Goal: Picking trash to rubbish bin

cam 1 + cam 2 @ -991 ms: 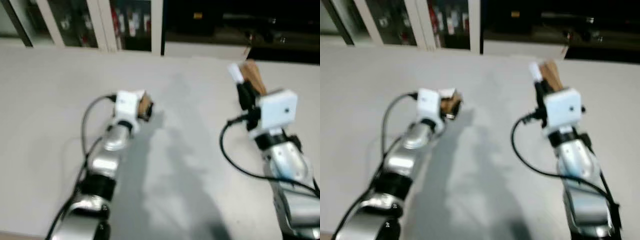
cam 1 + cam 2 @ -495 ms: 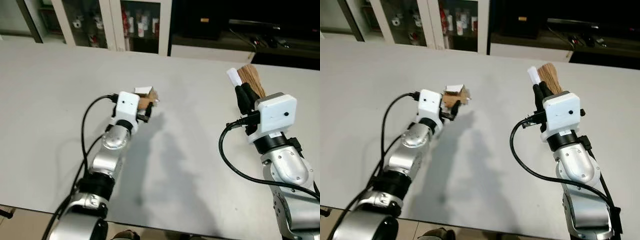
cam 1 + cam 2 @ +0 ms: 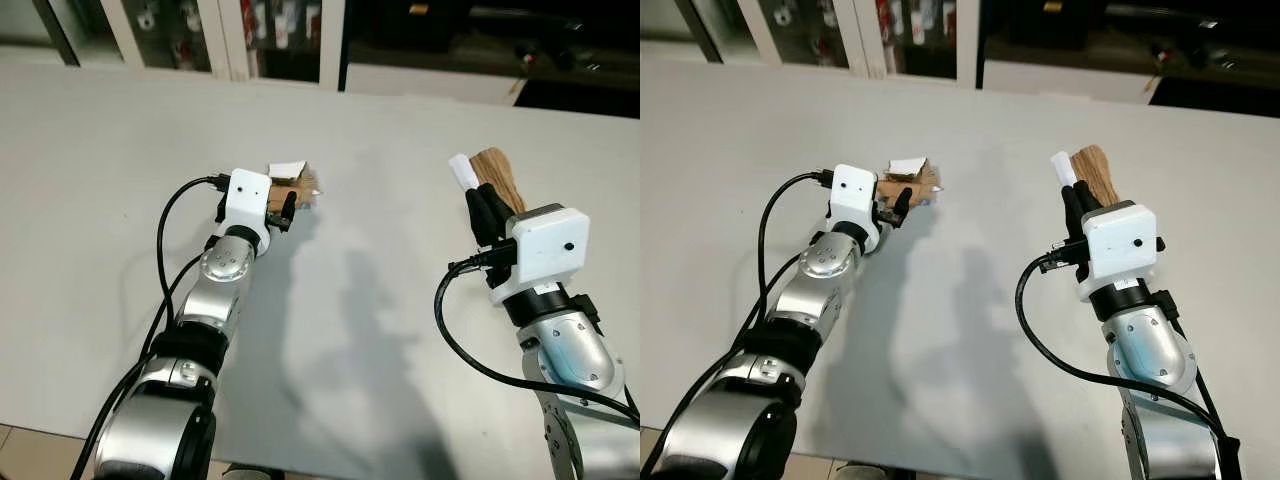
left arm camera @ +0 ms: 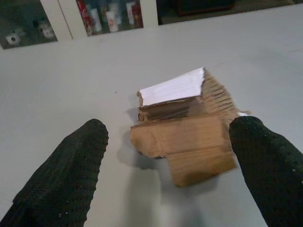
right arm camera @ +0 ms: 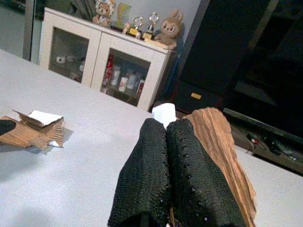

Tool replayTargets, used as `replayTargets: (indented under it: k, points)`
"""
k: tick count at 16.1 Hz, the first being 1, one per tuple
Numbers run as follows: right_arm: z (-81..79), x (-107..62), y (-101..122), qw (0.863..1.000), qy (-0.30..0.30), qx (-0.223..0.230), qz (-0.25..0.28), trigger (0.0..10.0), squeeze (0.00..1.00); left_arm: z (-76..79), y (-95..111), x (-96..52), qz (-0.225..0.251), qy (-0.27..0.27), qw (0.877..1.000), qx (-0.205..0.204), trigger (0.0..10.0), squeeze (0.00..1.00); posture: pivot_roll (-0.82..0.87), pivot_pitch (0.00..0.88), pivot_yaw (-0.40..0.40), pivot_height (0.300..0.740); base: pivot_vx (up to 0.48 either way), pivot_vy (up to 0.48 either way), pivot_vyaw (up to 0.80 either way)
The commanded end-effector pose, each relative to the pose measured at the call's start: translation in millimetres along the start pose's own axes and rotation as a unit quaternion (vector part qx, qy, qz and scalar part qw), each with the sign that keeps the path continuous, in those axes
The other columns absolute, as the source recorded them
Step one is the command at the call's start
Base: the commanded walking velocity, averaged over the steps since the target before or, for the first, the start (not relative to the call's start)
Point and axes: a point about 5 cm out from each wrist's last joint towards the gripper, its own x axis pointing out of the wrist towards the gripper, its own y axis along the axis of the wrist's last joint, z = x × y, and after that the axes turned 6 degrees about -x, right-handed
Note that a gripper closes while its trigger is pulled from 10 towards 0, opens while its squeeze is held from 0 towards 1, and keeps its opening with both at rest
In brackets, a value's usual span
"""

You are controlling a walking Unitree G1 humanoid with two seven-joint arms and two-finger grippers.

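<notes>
While its fingers stand spread on either side of a torn cardboard scrap (image 4: 184, 137) lying on the grey surface (image 3: 380, 300) left of centre in the head views, the left gripper (image 3: 283, 203) grips nothing. Right of centre, the right gripper (image 3: 1076, 205) pinches a brown cardboard roll (image 3: 1095, 172) with a white piece beside it. No writing is legible; a glass-fronted cabinet (image 5: 94, 66) holds small bottles.

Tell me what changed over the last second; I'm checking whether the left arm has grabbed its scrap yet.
Little changed besides the camera and both grippers shifting. The left gripper stays open around the torn cardboard scrap on the table, not yet closed. The right gripper still holds its brown cardboard piece raised.
</notes>
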Motion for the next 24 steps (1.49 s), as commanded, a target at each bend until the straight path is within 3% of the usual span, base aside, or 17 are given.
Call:
replayTargets:
  k: [1, 4, 5, 11, 16, 24]
  points:
    - [-0.5, -2.3, 3.1, 1.000, -0.004, -0.003, 0.000, 10.0, 0.00, 0.6, 4.7, 3.9, 0.008, 0.005, 1.000, 0.004, 10.0, 1.00, 0.11, 0.201, 0.007, 0.740, 0.000, 0.000, 0.00]
    - [-3.0, -5.0, 4.6, 1.000, -0.004, -0.001, -0.002, 10.0, 0.00, 2.9, 13.5, 9.4, 0.024, 0.001, 1.000, 0.009, 10.0, 1.00, 0.10, 0.216, 0.010, 0.740, 0.000, 0.000, 0.00]
    - [-2.9, -6.1, 3.8, 1.000, -0.004, -0.001, -0.005, 10.0, 0.00, 3.1, 21.0, 12.5, 0.036, 0.001, 0.999, 0.004, 10.0, 0.00, 0.10, 0.221, 0.011, 0.740, 0.000, 0.000, 0.00]
    - [-2.6, -8.7, 3.8, 1.000, -0.013, -0.003, -0.011, 10.0, 0.00, -3.3, 36.0, 19.1, 0.062, 0.023, 0.998, 0.013, 10.0, 0.00, 0.09, 0.223, 0.023, 0.740, 0.000, 0.000, 0.00]
    - [-2.4, -13.5, 7.5, 1.000, -0.018, -0.003, -0.013, 10.0, 0.00, 4.1, 47.3, 25.1, 0.075, 0.020, 0.997, 0.004, 10.0, 0.00, 0.06, 0.261, 0.029, 0.740, 0.000, 0.000, 0.00]
    - [1.4, -55.1, 17.0, 0.996, -0.070, -0.011, -0.054, 10.0, 0.00, 27.4, 58.4, 32.7, 0.073, -0.018, 0.997, 0.008, 10.0, 0.00, -0.11, 0.334, 0.092, 0.740, 0.000, 0.000, 0.00]
